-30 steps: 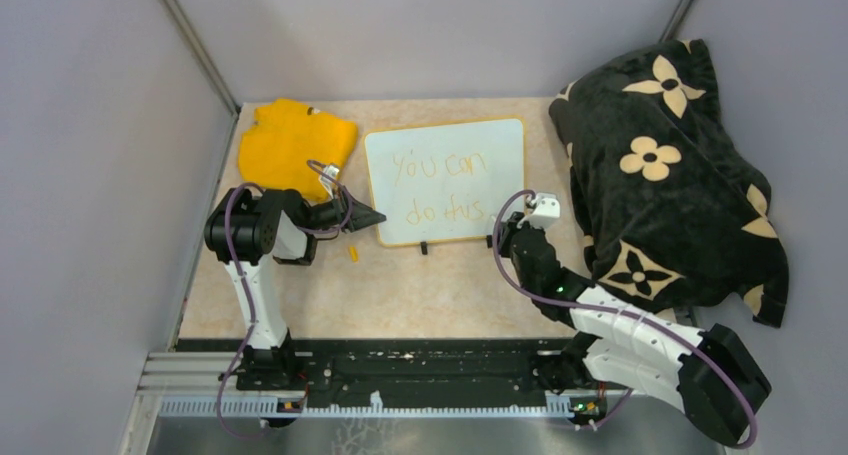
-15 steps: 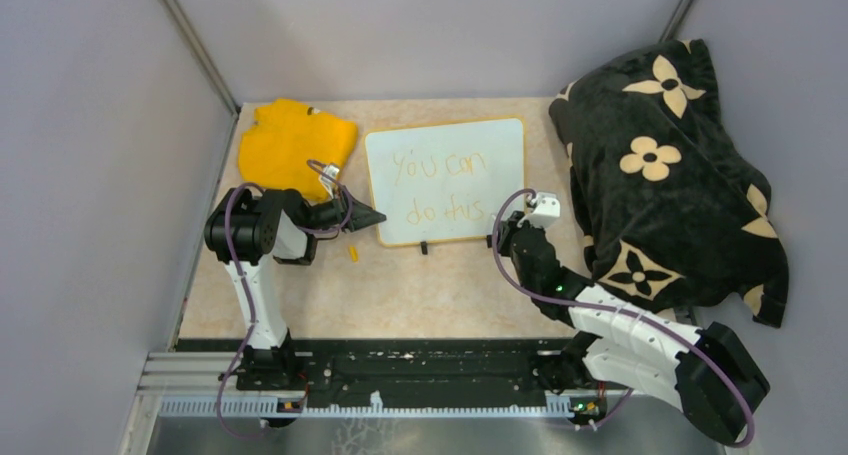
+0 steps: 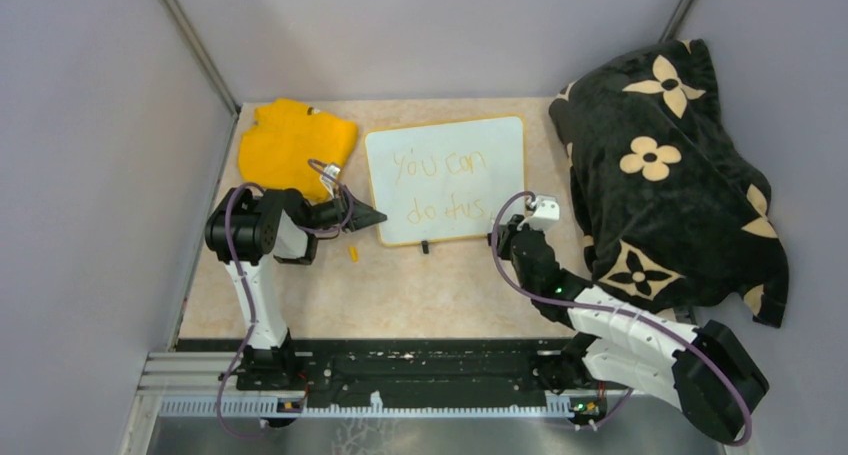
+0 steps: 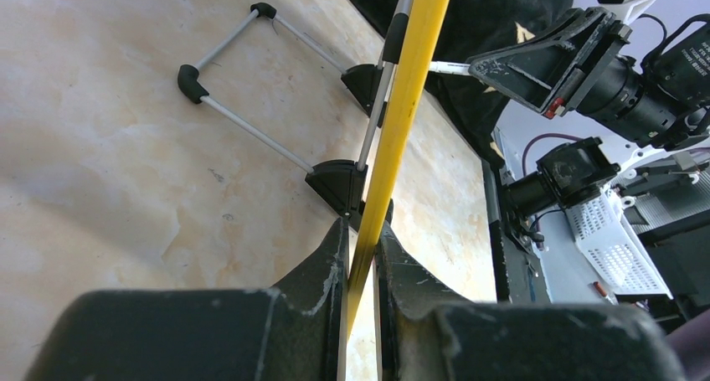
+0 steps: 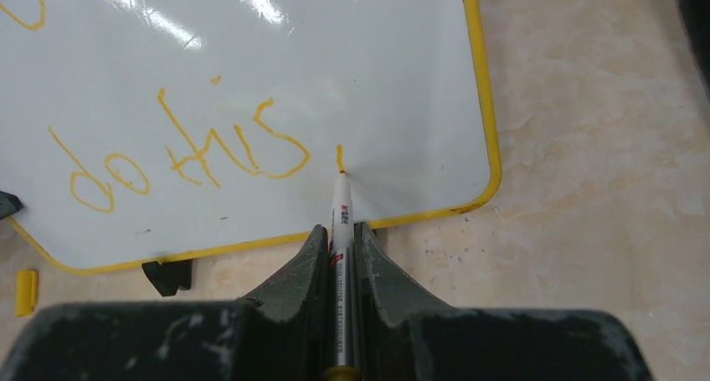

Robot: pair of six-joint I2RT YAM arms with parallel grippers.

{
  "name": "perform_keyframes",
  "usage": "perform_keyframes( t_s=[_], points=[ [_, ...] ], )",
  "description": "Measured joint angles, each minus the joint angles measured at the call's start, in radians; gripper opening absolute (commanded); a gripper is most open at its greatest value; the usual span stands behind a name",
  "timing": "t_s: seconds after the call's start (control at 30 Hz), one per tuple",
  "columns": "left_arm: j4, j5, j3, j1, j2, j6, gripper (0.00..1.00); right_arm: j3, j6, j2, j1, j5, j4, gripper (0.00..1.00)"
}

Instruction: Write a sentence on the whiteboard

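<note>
White pen (image 5: 339, 207) in right hand (image 5: 339, 233), tip on whiteboard (image 5: 385, 71)

A cloth (image 3: 290, 140) lies left of the whiteboard (image 3: 500, 140), a blanket (image 3: 670, 175) right of it. A marker (image 5: 339, 213) touches its near right part; a cap (image 3: 352, 253) lies by its near left corner.

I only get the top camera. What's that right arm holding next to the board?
Observer: A white marker, squeezed between the right fingers.
Operator: Is it writing?
Observer: Its tip touches the whiteboard just past the sentence, right at a short yellow stroke.
Operator: And the left arm?
Observer: Its left fingers pinch the whiteboard's yellow rim, seen edge-on.
</note>
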Motion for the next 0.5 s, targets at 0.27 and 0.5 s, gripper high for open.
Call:
perform_keyframes(
  t_s=[0.27, 0.5],
  points=[
    [0.0, -0.001, 0.001, 0.0, 0.003, 0.001, 0.0, -0.001, 0.001, -0.1, -0.002, -0.008, -0.078, 0.0],
    [0.0, -0.001, 0.001, 0.0, 0.003, 0.0, 0.1, 0.037, -0.004, -0.239, -0.002, -0.051, -0.177, 0.0]
  ],
)
